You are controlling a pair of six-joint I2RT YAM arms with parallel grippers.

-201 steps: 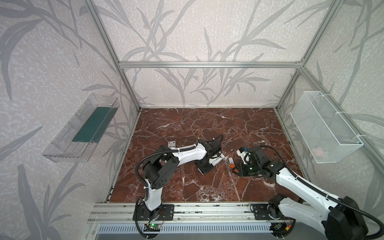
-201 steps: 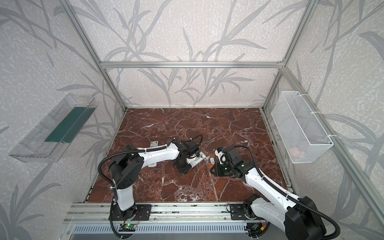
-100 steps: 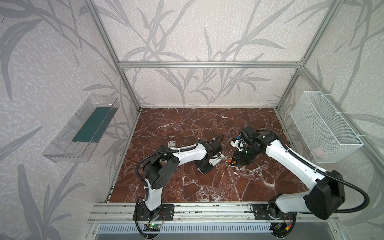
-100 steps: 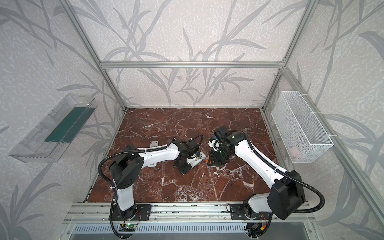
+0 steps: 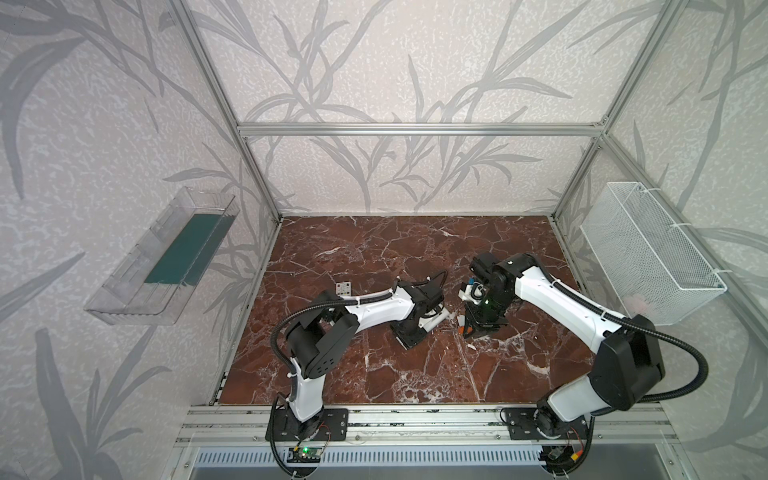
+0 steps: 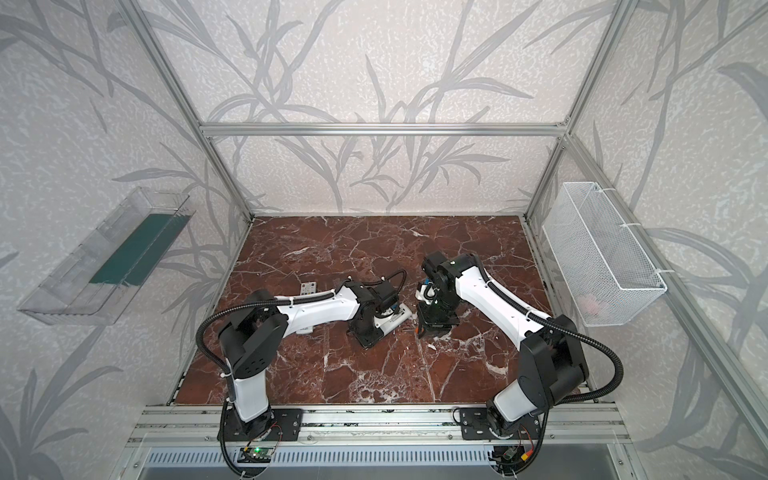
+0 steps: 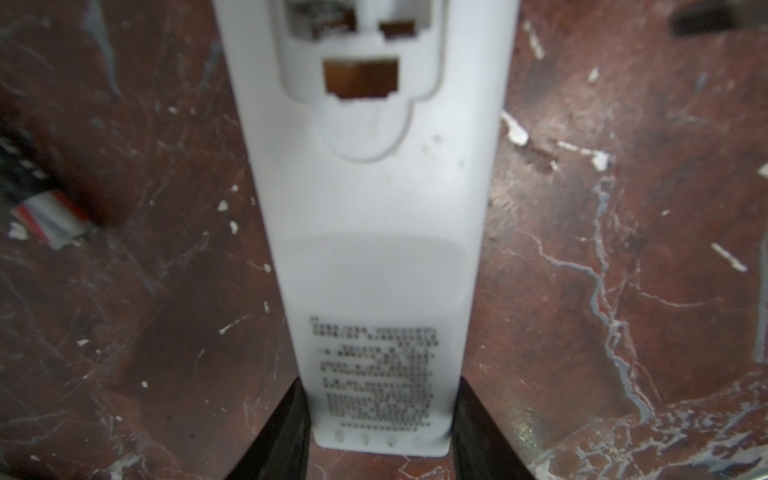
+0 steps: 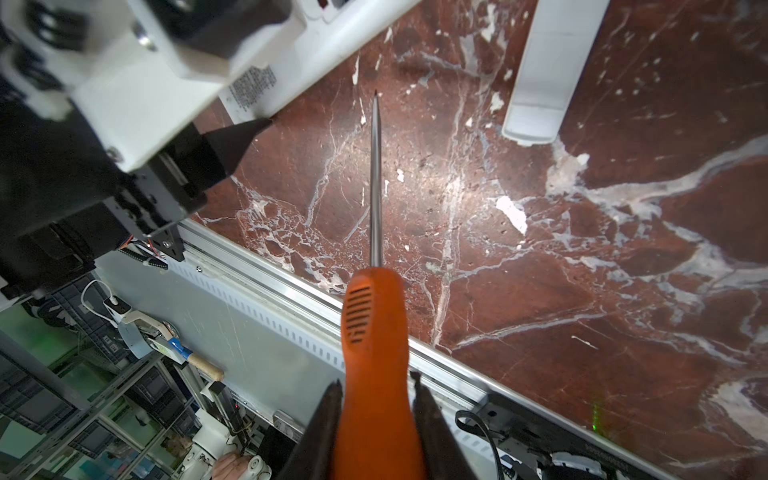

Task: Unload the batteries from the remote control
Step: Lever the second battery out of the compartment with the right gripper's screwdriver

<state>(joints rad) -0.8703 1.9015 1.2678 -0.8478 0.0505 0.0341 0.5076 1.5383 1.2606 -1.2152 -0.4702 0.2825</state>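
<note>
Leaf-print wallpapered booth walls (image 5: 374, 62) all round, red-brown veined marble tabletop (image 5: 374, 257) under both pincers. Left gripper (image 7: 380, 399) clamps the long white plastic remote control (image 7: 365, 208), right gripper (image 8: 376, 399) pinches the orange-handled steel screwdriver (image 8: 374, 316); batteries too blurry to spot

We see a change only in the right arm (image 5: 557, 299). One second ago it lay low and reached to the remote control (image 5: 434, 322) from the front right. Now its elbow is raised high and its wrist stands behind and to the right of the remote. The right gripper (image 8: 376, 386) has turned with it, so the orange screwdriver (image 8: 374, 316) now points steeply down, just beside the remote.
</note>
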